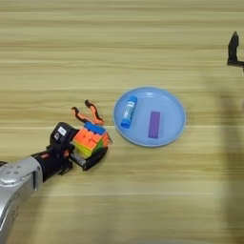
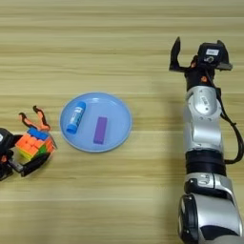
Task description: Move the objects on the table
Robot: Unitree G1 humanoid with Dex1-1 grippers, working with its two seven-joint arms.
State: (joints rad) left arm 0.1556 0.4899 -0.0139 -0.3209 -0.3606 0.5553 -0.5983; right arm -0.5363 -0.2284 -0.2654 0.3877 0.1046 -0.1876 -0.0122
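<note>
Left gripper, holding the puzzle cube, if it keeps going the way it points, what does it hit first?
Probably the blue plate: the left gripper, shut on the puzzle cube, points right toward its near rim. Height above the table is unclear, so it might pass over.

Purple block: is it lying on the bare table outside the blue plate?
No, the purple block lies inside the blue plate, right of the blue tube.

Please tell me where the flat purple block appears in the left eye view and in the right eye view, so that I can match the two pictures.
Left eye view: the purple block lies right of centre, on the right half of the blue plate.
Right eye view: the purple block lies left of centre, on the same plate.
Shared landmark: the blue tube lies to its left on the plate in both views.
</note>
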